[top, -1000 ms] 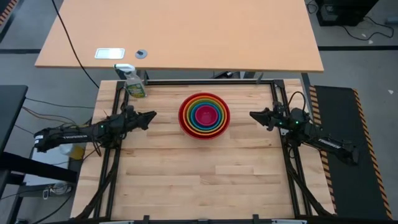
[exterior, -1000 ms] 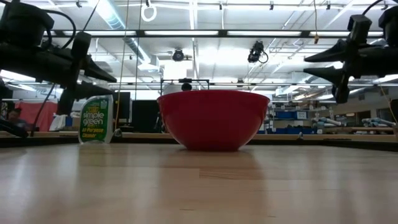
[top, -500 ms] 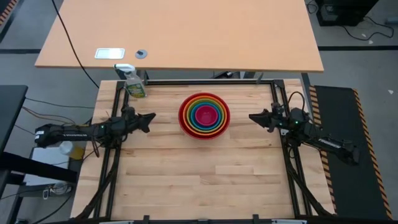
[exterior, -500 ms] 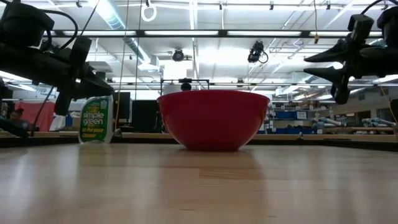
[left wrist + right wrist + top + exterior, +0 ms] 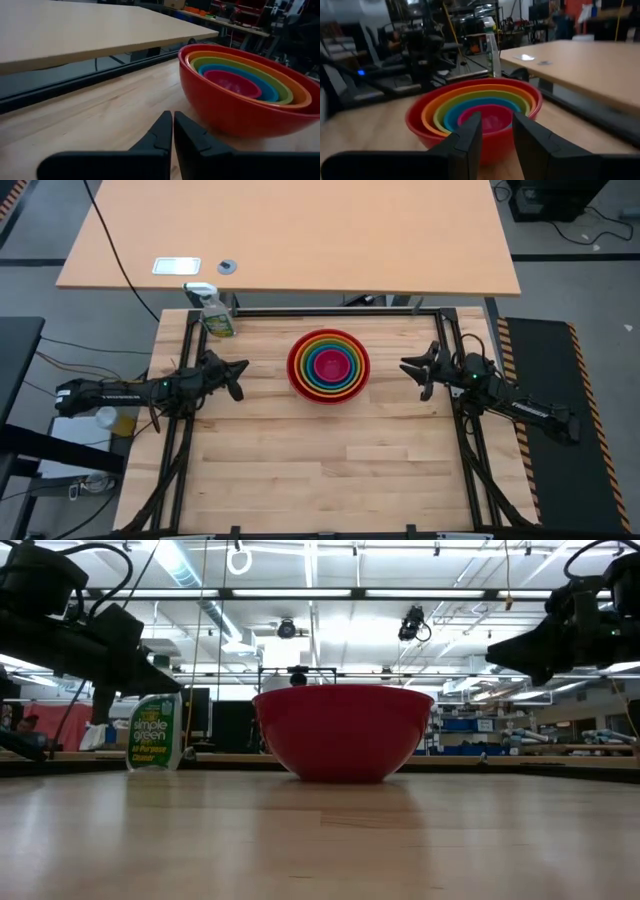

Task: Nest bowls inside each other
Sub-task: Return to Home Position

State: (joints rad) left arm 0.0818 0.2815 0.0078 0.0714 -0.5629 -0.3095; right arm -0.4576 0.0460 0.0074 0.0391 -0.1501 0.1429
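Black left gripper (image 5: 173, 115) pinched (empty); right gripper (image 5: 496, 118) slightly parted.

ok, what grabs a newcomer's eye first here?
The rainbow of nested bowls in the middle of the table, red outermost, pink innermost. The left gripper and right gripper flank it without touching, left fingers shut, right fingers parted. A spray bottle stands at the table's far-left corner.

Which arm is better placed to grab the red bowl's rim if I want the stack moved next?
Right, probably. Both grippers flank the red bowl without touching it, but the right gripper is open and faces its rim, while the left gripper is shut and would have to open first.
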